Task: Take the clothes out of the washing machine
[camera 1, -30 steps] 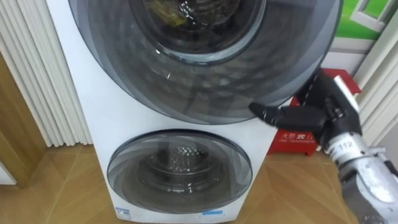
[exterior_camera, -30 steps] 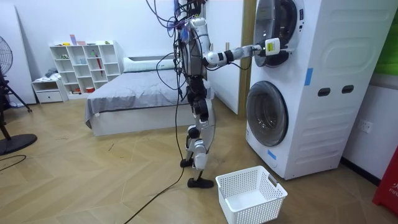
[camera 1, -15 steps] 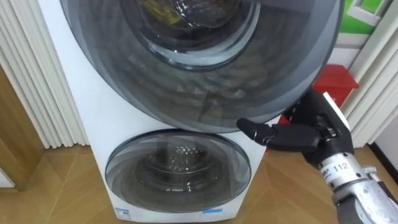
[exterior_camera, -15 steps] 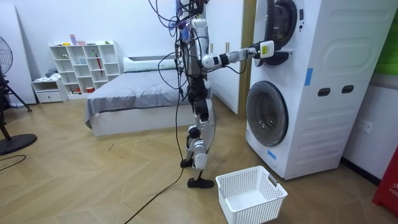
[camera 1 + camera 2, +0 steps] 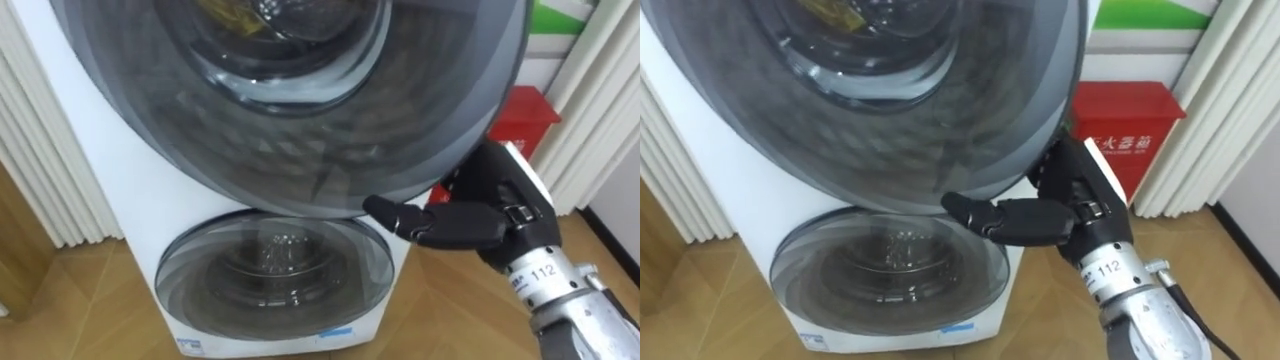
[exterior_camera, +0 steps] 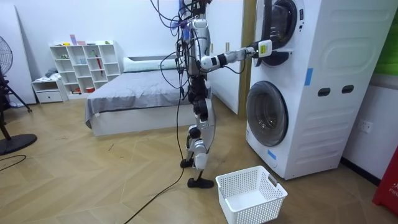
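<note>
Door-opening step, judged: best done by drawing the upper door (image 5: 300, 130) of the washing machine (image 5: 110, 200) steadily outward along its hinge arc, far enough to free the drum mouth for reaching in. Right hand (image 5: 490, 215) at the door's lower right rim, arm extended from the lower right, thumb pointing left beneath the glass; closure on the rim hidden, impossible to tell. Clothes (image 5: 232, 12) inside the upper drum, behind the glass.
</note>
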